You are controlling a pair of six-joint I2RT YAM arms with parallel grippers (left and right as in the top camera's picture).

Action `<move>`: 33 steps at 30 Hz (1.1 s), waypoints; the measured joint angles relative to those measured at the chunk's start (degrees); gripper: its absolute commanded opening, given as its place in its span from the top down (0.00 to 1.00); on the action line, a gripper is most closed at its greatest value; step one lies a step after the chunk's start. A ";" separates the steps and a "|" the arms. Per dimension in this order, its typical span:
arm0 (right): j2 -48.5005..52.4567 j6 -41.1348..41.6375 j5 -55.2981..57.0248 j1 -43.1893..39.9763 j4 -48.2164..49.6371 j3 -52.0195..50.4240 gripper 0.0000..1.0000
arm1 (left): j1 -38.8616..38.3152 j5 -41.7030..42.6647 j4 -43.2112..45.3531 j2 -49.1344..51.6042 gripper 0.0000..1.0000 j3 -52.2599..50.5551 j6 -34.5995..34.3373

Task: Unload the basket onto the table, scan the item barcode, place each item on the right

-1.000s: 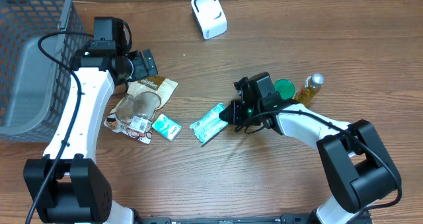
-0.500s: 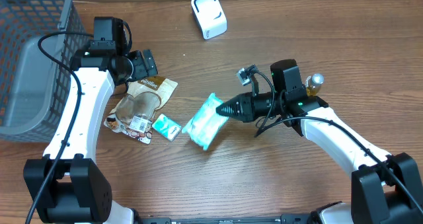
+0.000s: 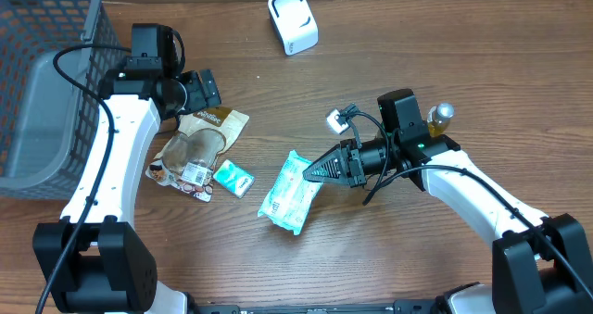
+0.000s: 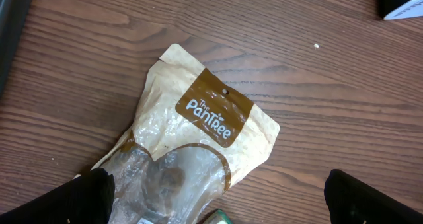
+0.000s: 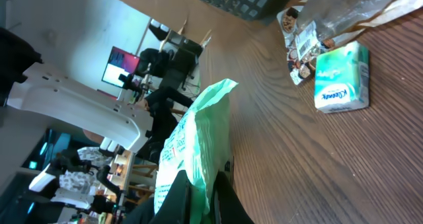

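Note:
A green and white packet [image 3: 292, 192] hangs tilted above the middle of the table, pinched at its right edge by my right gripper [image 3: 312, 174], which is shut on it. In the right wrist view the packet [image 5: 198, 135] rises from between the two dark fingers of that gripper [image 5: 201, 194]. No barcode is readable on it. A white boxy scanner [image 3: 293, 20] stands at the back centre. My left gripper [image 3: 200, 89] hovers open over a brown Pantree pouch [image 4: 198, 131], its fingertips [image 4: 82, 197] spread wide with nothing between them.
A small Kleenex pack [image 3: 233, 178] lies beside the pouch [image 3: 206, 133]. A grey mesh basket [image 3: 37, 92] fills the left edge. A yellow bottle [image 3: 435, 121] stands behind the right arm.
The right arm has swung back and lifted the packet off the table; the packet now hangs higher and more upright. The left arm has not moved.

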 measured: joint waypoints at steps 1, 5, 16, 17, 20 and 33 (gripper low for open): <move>0.00 -0.13 -0.07 0.00 -0.04 0.00 0.96 | 0.00 0.00 0.00 0.00 0.00 0.00 0.00; 0.00 -0.42 0.28 0.00 -0.28 0.00 0.96 | 0.00 0.00 0.00 0.00 0.00 0.00 0.00; 0.00 -0.79 6.27 0.00 -2.86 0.00 0.96 | 0.00 0.00 0.00 0.00 0.00 0.00 0.00; 0.00 -0.81 6.73 0.00 -2.91 0.00 0.96 | 0.00 0.00 0.00 0.00 0.00 0.00 0.00; 0.00 -0.81 8.00 0.00 -3.17 0.00 0.96 | 0.00 0.00 0.00 0.00 0.00 0.00 0.00; 0.00 -0.96 14.75 0.00 -5.86 0.00 0.96 | 0.00 0.00 0.00 0.00 0.00 0.00 0.00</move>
